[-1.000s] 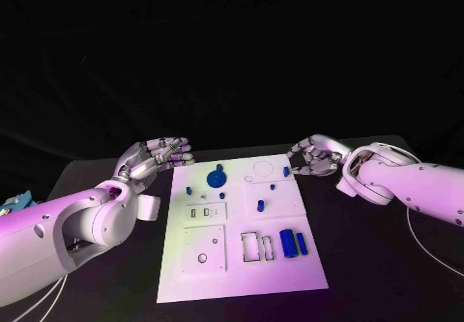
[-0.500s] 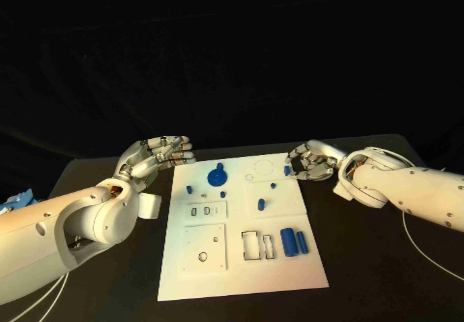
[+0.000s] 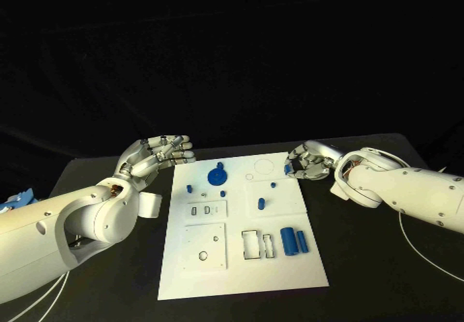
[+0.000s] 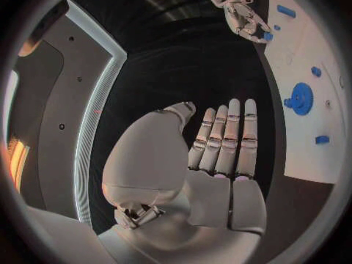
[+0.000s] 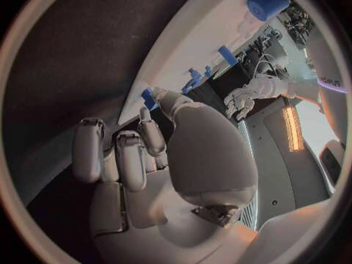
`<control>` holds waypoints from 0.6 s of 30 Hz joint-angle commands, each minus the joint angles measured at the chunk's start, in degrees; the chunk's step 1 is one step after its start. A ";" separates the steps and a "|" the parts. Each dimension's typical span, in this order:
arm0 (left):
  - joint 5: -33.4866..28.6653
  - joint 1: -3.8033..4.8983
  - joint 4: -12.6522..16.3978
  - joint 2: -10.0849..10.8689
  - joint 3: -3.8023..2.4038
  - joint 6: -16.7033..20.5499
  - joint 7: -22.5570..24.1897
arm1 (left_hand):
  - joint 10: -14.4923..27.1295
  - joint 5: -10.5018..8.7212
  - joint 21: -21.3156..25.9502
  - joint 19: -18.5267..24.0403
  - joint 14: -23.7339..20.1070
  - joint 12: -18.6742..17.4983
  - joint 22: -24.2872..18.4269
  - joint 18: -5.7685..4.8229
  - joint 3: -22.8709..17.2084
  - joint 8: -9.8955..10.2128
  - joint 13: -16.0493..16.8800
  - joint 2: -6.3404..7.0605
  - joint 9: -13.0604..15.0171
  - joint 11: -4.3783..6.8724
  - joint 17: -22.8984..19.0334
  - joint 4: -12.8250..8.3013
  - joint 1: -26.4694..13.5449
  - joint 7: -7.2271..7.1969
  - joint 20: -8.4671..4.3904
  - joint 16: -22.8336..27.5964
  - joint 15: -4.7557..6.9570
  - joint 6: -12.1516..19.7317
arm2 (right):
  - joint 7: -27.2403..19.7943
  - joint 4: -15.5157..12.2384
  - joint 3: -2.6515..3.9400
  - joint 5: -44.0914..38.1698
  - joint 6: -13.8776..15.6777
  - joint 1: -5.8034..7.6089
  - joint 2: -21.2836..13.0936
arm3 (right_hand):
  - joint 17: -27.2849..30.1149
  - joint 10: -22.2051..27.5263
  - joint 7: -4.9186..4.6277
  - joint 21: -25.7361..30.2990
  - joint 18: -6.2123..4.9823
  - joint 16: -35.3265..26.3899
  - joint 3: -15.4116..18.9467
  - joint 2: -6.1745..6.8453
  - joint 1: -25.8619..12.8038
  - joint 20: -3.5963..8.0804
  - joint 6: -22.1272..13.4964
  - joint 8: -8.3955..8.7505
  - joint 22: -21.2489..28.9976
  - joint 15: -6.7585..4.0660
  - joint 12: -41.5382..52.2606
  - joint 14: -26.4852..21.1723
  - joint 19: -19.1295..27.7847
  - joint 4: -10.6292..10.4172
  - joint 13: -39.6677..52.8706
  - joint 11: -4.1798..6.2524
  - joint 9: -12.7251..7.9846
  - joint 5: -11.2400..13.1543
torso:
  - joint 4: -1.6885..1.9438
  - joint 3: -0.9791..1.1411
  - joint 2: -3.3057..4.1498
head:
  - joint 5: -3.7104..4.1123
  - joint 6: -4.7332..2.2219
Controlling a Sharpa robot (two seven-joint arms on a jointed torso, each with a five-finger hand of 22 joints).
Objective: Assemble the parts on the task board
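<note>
Presently catalogued, largest first: the black worktop fills the lower half of the head view, carrying the white task board at centre. The left hand, at the upper left of the board and clear of its edge, holds nothing, its fingers straight and slightly apart. The right hand, at the board's upper right corner, has its fingers curled around a small blue part at the board's edge; the right wrist view shows the thumb tip touching that part, so it appears pinched, though the far side of the grip is hidden. Loose items on the board: a blue gear upper centre, two blue cylinders lower right, several small blue pegs between. Step in hand, by judgement: picking up the corner part. The next move likely calls for a lift and carry to a matching recess.
</note>
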State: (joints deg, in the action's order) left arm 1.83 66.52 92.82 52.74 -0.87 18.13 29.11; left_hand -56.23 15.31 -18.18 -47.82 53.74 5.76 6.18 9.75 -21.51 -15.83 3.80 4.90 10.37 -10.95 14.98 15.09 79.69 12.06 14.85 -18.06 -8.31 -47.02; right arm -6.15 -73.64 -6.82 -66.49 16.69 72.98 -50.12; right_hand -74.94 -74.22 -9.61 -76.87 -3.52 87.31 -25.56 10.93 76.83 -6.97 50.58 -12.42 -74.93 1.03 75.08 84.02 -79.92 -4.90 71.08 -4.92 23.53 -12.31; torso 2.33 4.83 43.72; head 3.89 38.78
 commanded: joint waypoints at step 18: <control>-0.02 0.03 0.02 -0.06 -0.04 -1.18 0.54 | -0.48 -0.38 0.21 -0.39 0.36 -0.35 -0.05 0.78 -0.41 0.20 0.02 0.67 0.04 0.07 0.05 -0.05 -0.05 1.89 0.13 0.20 0.02 -0.16 | 1.23 0.82 0.00 -0.47 1.44 -0.33 1.14 | -8.75 -0.98 0.28 -0.46 -0.22 0.47 -0.59 -0.93 -0.54 0.38 1.11 -0.81 -2.84 -0.61 0.70 4.51 -0.55 -0.17 0.45 0.42 0.12 0.60 | -0.10 -0.01 -0.02 | -0.14 0.47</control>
State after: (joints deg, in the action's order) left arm 1.83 66.51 92.78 52.76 -0.88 18.10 29.10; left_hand -56.23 15.31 -18.19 -47.82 53.74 5.76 6.18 9.75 -21.51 -15.83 3.80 4.90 10.37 -10.95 14.97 15.09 79.69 12.06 14.85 -18.07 -8.31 -47.02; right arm -5.27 -72.86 -6.83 -66.52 17.64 72.69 -49.05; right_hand -74.93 -74.65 -9.34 -77.09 -3.52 87.54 -25.72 10.40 76.31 -6.77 51.26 -13.02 -74.91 0.88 75.53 83.92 -80.12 -5.07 71.47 -4.48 23.60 -12.09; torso 2.25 4.81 43.72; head 3.70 39.21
